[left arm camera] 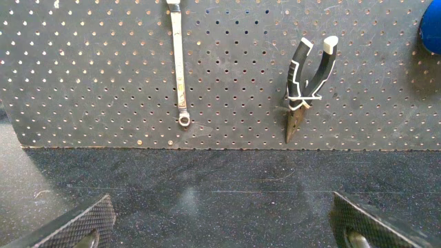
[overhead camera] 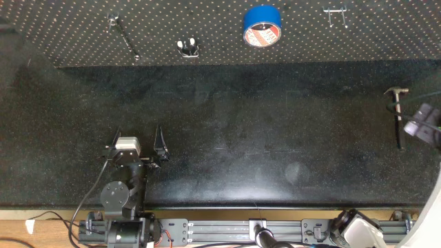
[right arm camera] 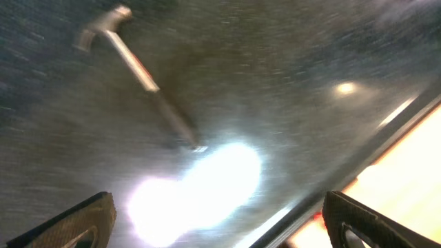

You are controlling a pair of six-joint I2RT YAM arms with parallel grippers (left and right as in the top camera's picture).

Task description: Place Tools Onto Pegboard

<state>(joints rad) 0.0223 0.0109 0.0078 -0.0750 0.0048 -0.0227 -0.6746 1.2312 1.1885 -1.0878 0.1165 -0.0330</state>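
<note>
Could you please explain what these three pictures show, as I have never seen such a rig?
These are two robot arms at a black table. One picture looks down from above, the arms' bases at its bottom edge; the other two come from a camera on each arm's wrist. The left end effector and the right end effector, the two-fingered grasping parts, are open and hold nothing. On the dark perforated pegboard at the far side hang a long silver wrench, black-and-white-handled pliers and a blue roll of tape. A hammer with a metal head and dark handle lies on the table near the right arm.
</note>
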